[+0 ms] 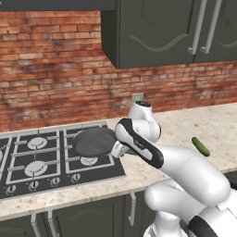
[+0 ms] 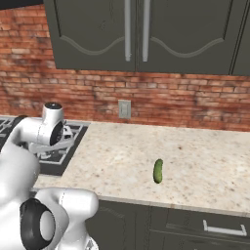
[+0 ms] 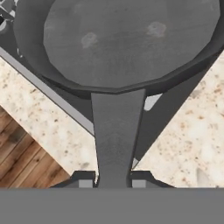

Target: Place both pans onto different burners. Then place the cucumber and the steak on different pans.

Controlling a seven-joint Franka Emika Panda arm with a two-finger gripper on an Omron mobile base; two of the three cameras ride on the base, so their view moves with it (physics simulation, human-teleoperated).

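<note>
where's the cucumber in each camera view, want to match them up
Left base view: cucumber lies on the counter at the right, past the arm's elbow.
Right base view: cucumber lies on the counter just right of centre, near the front edge.
Hand view: not in it; that picture has the pan and its handle.
Shared landmark: the wall outlet on the brick, left of the cucumber in both base views.

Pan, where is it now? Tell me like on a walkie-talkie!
Gripper shut on pan handle. Pan held above the cooktop's right burners. Cucumber waiting on counter. Nothing in the way.
</note>
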